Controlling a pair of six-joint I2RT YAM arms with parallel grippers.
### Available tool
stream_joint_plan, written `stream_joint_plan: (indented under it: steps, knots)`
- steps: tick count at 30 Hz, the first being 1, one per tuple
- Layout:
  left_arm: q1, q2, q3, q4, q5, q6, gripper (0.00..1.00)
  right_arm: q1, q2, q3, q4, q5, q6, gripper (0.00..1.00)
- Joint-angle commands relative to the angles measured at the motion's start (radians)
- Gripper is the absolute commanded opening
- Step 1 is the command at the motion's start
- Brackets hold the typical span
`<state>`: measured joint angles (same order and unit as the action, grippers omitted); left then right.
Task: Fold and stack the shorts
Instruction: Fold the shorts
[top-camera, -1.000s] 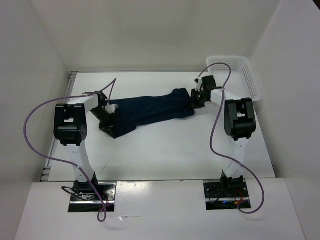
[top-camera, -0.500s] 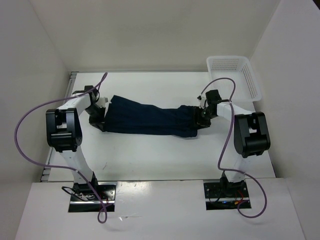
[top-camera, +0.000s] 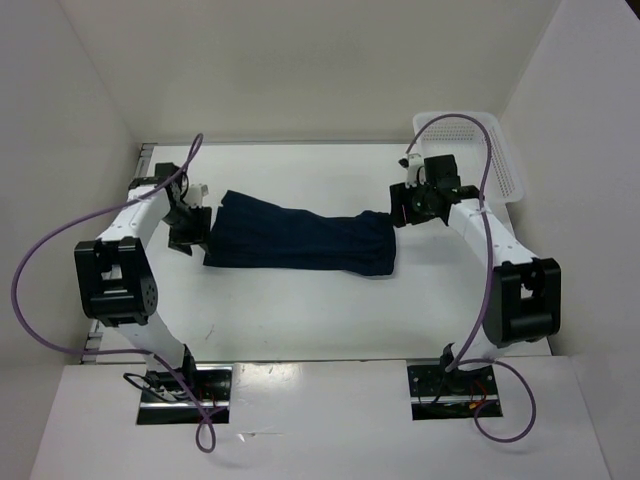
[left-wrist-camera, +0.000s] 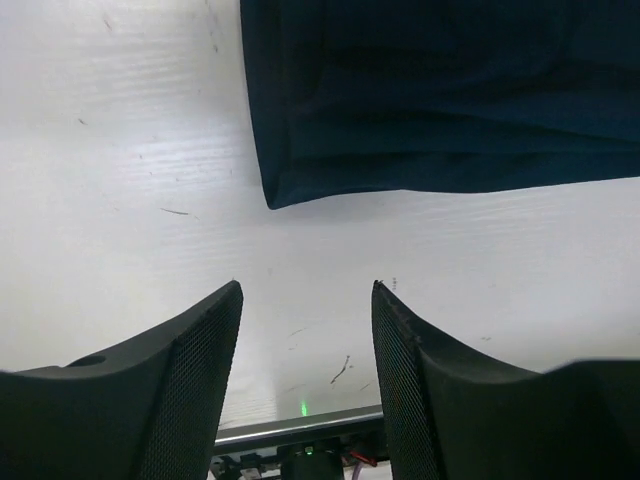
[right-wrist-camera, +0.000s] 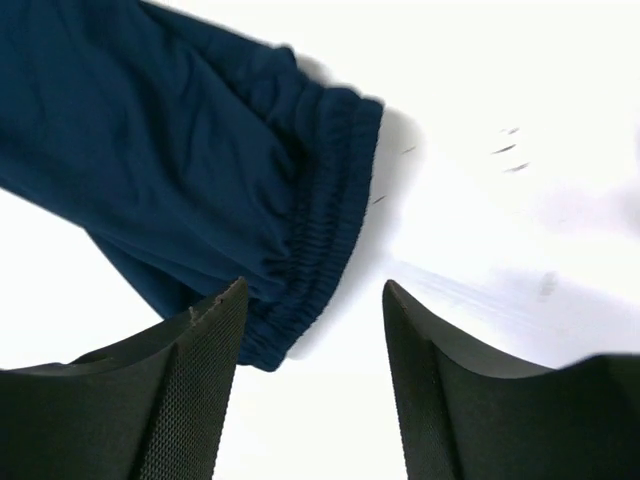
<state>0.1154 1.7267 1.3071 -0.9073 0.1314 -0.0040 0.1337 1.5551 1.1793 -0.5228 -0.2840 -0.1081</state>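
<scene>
On the table, shorts, ends free.

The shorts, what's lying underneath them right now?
The shorts lie flat on the white table, which shows all around. Anything beneath the fabric is covered from view.

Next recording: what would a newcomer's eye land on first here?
A pair of dark navy-blue fabric shorts lies stretched in a long band across the middle of the white table. At its ends, the black left gripper and right gripper are open, holding nothing. A white mesh plastic basket sits in the far right corner.
</scene>
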Motion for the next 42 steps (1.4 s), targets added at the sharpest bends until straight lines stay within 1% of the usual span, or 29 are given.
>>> stream_joint_plan:
  steps: [1,2,3,5,6,7,8,9,11,12,15,16,20,22,23,26,31,32,35,36,37,38,39,41,42]
  knots:
    - [0.004,-0.076,0.105,-0.047,0.071,0.004,0.62,0.04,-0.072,0.003,0.058,0.106,-0.058,0.6]
    - [-0.02,-0.076,0.124,-0.047,0.071,0.004,0.62,0.04,-0.072,0.003,0.069,0.118,-0.032,0.59]
    - [-0.08,-0.076,0.138,-0.047,0.06,0.004,0.62,0.04,-0.026,0.003,0.069,0.118,-0.003,0.59]
    - [-0.147,-0.076,0.159,-0.047,0.051,0.004,0.62,0.008,0.026,0.031,0.052,0.048,0.071,0.59]
    - [-0.216,-0.066,0.159,-0.033,0.051,0.004,0.63,-0.003,0.069,0.04,0.052,0.019,0.094,0.59]
    - [-0.255,-0.056,0.159,-0.013,0.051,0.004,0.63,-0.003,0.086,0.051,0.052,-0.01,0.129,0.59]
    - [-0.294,-0.037,0.187,-0.004,0.042,0.004,0.65,-0.003,0.1,0.075,0.066,-0.011,0.148,0.59]
    - [-0.372,-0.024,0.199,0.005,0.03,0.004,0.65,-0.003,0.133,0.094,0.066,-0.021,0.162,0.59]
    - [-0.443,-0.013,0.225,0.05,0.005,0.004,0.66,-0.003,0.169,0.155,0.076,-0.021,0.197,0.59]
    - [-0.504,0.013,0.245,0.089,0.005,0.004,0.68,-0.003,0.203,0.173,0.09,-0.002,0.211,0.59]
    - [-0.58,0.085,0.294,0.137,-0.019,0.004,0.69,-0.003,0.25,0.224,0.099,0.008,0.245,0.59]
    - [-0.612,0.105,0.294,0.149,-0.019,0.004,0.69,-0.003,0.275,0.236,0.099,0.017,0.26,0.59]
    - [-0.692,0.168,0.285,0.196,-0.019,0.004,0.72,-0.003,0.306,0.237,0.109,0.008,0.295,0.66]
    - [-0.739,0.182,0.267,0.243,-0.056,0.004,0.72,-0.003,0.33,0.237,0.109,0.008,0.306,0.66]
    - [-0.752,0.195,0.255,0.26,-0.084,0.004,0.72,-0.003,0.348,0.237,0.109,-0.004,0.318,0.66]
    - [-0.77,0.228,0.268,0.309,-0.108,0.004,0.72,-0.003,0.376,0.237,0.109,-0.004,0.328,0.68]
    - [-0.793,0.261,0.299,0.318,-0.108,0.004,0.72,-0.003,0.415,0.255,0.109,0.006,0.328,0.68]
    - [-0.793,0.261,0.299,0.327,-0.108,0.004,0.72,-0.003,0.425,0.255,0.109,-0.016,0.337,0.64]
    - [-0.793,0.281,0.288,0.35,-0.119,0.004,0.72,-0.003,0.425,0.255,0.109,-0.05,0.337,0.58]
    - [-0.793,0.292,0.288,0.351,-0.119,0.004,0.7,-0.003,0.425,0.255,0.109,-0.061,0.347,0.52]
    - [-0.793,0.304,0.288,0.351,-0.11,0.004,0.62,-0.003,0.425,0.244,0.109,-0.061,0.347,0.5]
    - [-0.793,0.304,0.288,0.36,-0.11,0.004,0.58,-0.003,0.415,0.244,0.109,-0.072,0.347,0.48]
    - [-0.793,0.316,0.288,0.36,-0.083,0.004,0.56,-0.003,0.415,0.235,0.109,-0.083,0.347,0.46]
    - [-0.804,0.33,0.279,0.351,-0.073,0.004,0.55,-0.003,0.415,0.226,0.109,-0.083,0.357,0.43]
    - [-0.804,0.339,0.27,0.351,-0.058,0.004,0.52,-0.003,0.405,0.226,0.109,-0.083,0.357,0.41]
